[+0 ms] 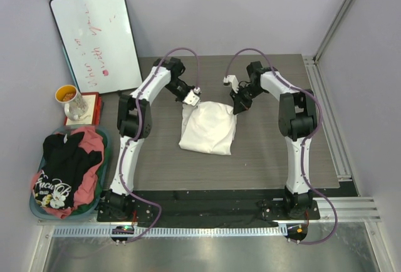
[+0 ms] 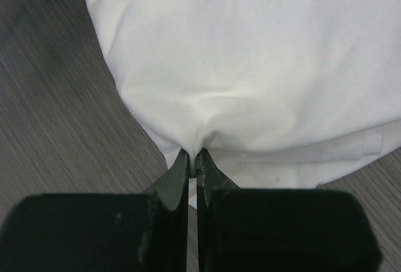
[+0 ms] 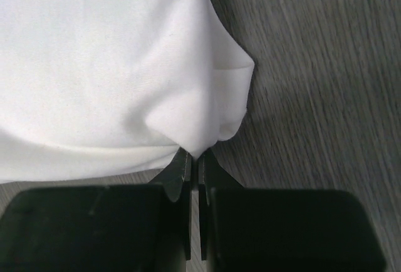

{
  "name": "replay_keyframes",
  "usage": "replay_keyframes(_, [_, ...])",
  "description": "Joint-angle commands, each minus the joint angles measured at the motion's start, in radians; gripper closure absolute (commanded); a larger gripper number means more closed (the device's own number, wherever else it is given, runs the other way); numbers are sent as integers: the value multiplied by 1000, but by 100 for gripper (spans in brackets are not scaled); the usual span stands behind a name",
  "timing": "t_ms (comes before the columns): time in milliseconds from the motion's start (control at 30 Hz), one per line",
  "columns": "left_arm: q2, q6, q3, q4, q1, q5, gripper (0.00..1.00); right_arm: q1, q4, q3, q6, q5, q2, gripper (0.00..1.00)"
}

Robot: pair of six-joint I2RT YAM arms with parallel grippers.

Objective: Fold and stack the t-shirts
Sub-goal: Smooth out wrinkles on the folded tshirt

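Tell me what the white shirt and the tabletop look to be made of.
White t-shirt: soft matte fabric, likely cotton; it puckers into folds where the left claw pinches it. Tabletop: dark grey wood-grain, probably laminate; fine streaks, low sheen.

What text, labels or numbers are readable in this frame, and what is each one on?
On the whiteboard: red handwriting running sideways, too small to read.
On the black shirt: pale curly lettering, creased and too small to read.
On the white shirt: no print showing.
No other text is visible.
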Motion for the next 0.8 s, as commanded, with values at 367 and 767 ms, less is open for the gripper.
replay_keyframes(367, [-164, -74, -3, -37, 8, -26, 100, 65, -40, 77, -72, 43, -96, 99])
replay_keyframes(767, [-273, -85, -164, 36, 8, -105, 100, 84, -41, 143, -90, 81, -139, 98])
